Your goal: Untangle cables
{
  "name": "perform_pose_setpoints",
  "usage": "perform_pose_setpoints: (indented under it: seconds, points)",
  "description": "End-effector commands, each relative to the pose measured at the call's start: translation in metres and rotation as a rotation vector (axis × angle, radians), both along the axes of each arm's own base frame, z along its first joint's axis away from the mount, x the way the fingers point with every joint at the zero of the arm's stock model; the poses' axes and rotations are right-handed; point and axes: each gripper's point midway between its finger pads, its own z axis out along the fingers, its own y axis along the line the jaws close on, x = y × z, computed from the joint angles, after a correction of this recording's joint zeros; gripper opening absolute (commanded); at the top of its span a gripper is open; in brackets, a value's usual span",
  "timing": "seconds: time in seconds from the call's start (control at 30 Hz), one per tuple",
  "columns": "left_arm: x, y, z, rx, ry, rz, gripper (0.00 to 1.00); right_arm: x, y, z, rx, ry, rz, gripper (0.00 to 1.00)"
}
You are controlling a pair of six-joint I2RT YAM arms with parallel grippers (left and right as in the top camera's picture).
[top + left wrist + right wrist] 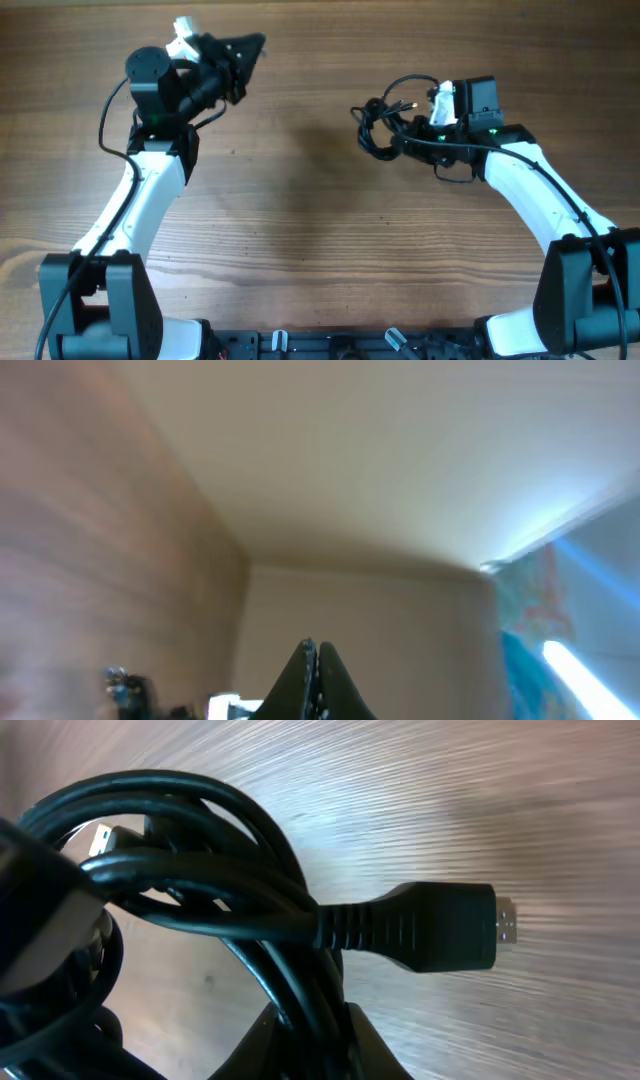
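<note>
The cables (378, 128) are a tangled bundle of thin black cords held up right of the table's centre. My right gripper (403, 133) is shut on several strands of the cables (200, 880), which run up between its fingertips (262, 1042) in the right wrist view. A black plug (445, 926) with a metal tip sticks out to the right of the loops, above the wood. My left gripper (252, 44) is a little left of the table's centre, raised and well away from the bundle. It is shut with nothing in it, its tips (312, 652) pressed together.
The wooden table (300, 220) carries nothing else that I can see. The two arm bases (100, 300) stand at the front corners. Thicker black arm wires (455, 175) loop beside the right wrist. The left wrist view faces a beige wall.
</note>
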Motion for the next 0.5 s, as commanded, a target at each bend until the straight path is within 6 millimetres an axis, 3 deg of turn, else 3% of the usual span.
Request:
perform_pose_setpoints:
  seconds: [0.0,0.1,0.2,0.33,0.47]
  points:
    - [-0.010,-0.014,-0.025,0.220,-0.058,-0.059,0.05,-0.011,0.028,0.022,0.114,-0.110,0.234,0.04]
    - [-0.019,-0.019,-0.057,0.361,-0.016,-0.082,0.14,-0.018,0.045,0.039,0.215,-0.187,0.355,0.04]
    - [-0.022,-0.016,-0.074,0.428,0.025,-0.071,0.21,-0.023,0.055,0.055,0.312,-0.217,0.407,0.04]
    - [-0.022,-0.015,-0.075,0.454,0.006,-0.080,0.37,-0.035,0.064,0.087,0.511,-0.231,0.480,0.04]
    - [-0.023,-0.017,-0.075,0.454,0.006,-0.085,0.54,-0.039,0.060,0.102,0.630,-0.153,0.456,0.04]
